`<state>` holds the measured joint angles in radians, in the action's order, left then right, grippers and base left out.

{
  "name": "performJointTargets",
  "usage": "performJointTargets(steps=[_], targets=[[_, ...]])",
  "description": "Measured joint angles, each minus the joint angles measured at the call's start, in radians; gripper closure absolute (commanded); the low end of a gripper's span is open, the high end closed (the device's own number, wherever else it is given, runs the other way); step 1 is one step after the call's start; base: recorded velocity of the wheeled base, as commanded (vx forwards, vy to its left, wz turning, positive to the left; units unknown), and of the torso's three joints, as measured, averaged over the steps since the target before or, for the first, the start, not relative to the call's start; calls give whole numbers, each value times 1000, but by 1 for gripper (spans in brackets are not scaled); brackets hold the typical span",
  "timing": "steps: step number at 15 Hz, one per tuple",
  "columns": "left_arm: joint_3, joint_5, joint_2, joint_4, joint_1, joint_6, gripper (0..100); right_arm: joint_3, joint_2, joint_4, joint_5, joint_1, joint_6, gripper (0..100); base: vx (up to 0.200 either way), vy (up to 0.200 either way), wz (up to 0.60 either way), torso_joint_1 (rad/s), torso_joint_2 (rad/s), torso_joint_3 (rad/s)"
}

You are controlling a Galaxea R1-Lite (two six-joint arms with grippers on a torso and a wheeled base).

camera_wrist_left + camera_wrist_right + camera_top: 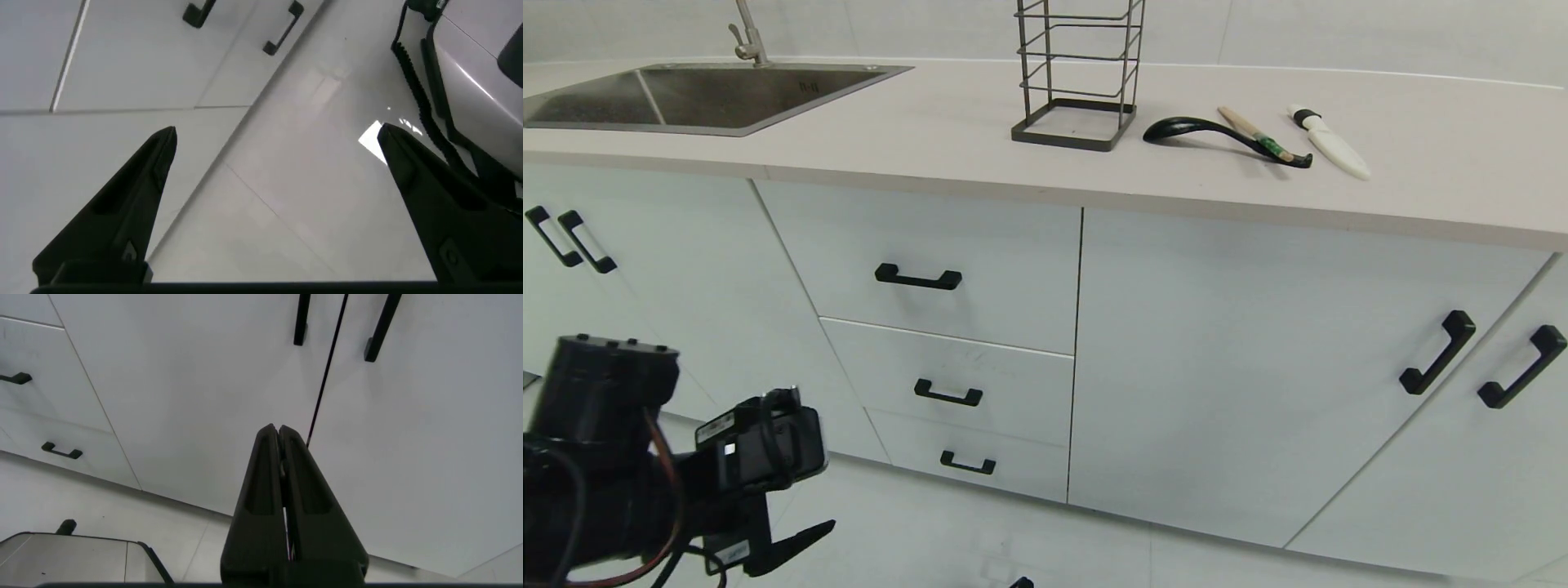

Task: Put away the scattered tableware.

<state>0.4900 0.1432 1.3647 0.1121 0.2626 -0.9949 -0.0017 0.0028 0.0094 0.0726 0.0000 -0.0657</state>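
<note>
On the countertop at the back right lie a black ladle [1217,135], a wooden-handled utensil with a green band [1254,134] and a white knife with a black collar [1330,143], side by side. A black wire rack [1076,77] stands just left of them. My left gripper [278,143] hangs well above the floor, in front of the counter, open with nothing between its fingers [792,545]. My right gripper [279,437] is shut and empty, pointing at the white cabinet doors [204,384].
A steel sink [698,96] with a tap [748,37] is set in the counter at the back left. Below the counter are white drawers [931,278] and cabinet doors [1241,367] with black handles. Pale tiled floor [278,204] lies under the grippers.
</note>
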Motion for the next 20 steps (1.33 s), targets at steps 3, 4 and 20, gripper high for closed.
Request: performJointTargets(steps=[3, 4, 20], targets=[[28, -9, 141, 100, 21, -8, 0, 0, 0, 0, -1, 0, 0, 100, 0, 0, 0, 0, 0, 0], [29, -8, 173, 103, 24, -11, 0, 0, 0, 0, -1, 0, 0, 100, 0, 0, 0, 0, 0, 0], [120, 115, 519, 376, 7, -156, 0, 0, 0, 0, 0, 0, 0, 100, 0, 0, 0, 0, 0, 0]])
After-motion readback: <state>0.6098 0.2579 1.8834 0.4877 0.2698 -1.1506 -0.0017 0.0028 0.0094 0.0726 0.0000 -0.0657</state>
